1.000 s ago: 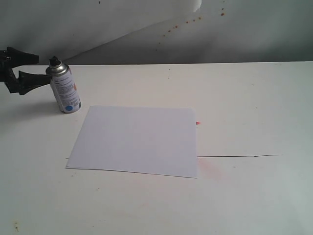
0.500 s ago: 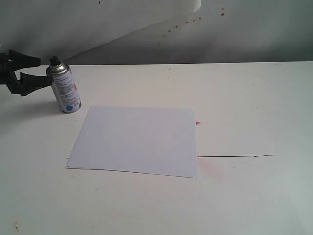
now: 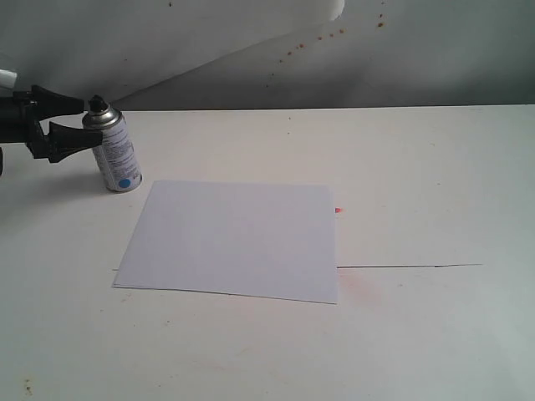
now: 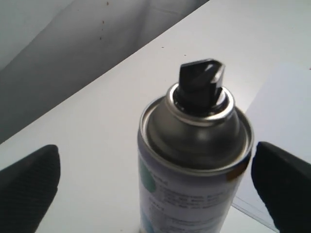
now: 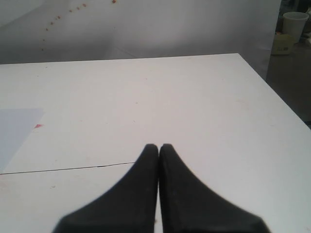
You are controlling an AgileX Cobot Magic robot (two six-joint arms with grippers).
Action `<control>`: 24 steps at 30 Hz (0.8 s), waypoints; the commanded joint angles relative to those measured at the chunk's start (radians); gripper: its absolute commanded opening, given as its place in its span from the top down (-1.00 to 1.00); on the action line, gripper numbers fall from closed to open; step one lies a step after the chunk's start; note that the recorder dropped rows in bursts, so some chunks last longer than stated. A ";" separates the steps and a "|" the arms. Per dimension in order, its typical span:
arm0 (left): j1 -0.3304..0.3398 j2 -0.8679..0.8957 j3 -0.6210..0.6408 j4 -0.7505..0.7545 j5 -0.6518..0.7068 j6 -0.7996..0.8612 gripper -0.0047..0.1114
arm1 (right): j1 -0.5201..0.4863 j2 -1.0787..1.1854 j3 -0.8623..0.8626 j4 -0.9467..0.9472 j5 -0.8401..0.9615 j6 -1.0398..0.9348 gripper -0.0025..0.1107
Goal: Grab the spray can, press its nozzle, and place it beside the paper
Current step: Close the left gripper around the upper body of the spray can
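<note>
Presently straddling the spray can [image 4: 194, 160] with the left end effector [image 3: 92, 119] spread apart, one finger seeming to touch metal. Standing upright on the surface [image 3: 418, 167], just beside the paper's [image 3: 234, 238] far left corner. Risks tipping or skidding that slim can if closed off-centre, one finger landing first. Could also clamp too high, onto the domed shoulder, and slip toward the nozzle [image 4: 200, 80]. Holds the right end effector [image 5: 159, 155] pressed together, well away.

A white table [image 3: 418, 167] with a thin dark crack [image 3: 410, 266] stands before a grey, spotted wall [image 3: 435, 58].
</note>
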State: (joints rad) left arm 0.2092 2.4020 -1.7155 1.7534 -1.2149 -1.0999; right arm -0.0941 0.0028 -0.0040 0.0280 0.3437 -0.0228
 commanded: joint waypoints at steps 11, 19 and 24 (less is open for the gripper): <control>-0.070 0.063 -0.007 -0.009 -0.006 -0.018 -0.88 | 0.003 -0.003 0.004 -0.008 -0.002 -0.004 0.96; -0.070 0.066 -0.007 -0.009 -0.006 0.031 -0.88 | 0.003 -0.003 0.004 -0.008 -0.002 -0.004 0.96; -0.070 0.066 -0.007 -0.009 -0.006 0.029 -0.88 | 0.003 -0.003 0.004 -0.008 -0.002 -0.004 0.96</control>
State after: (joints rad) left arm 0.1463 2.4714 -1.7155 1.7534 -1.2152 -1.0749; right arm -0.0941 0.0028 -0.0040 0.0280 0.3437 -0.0228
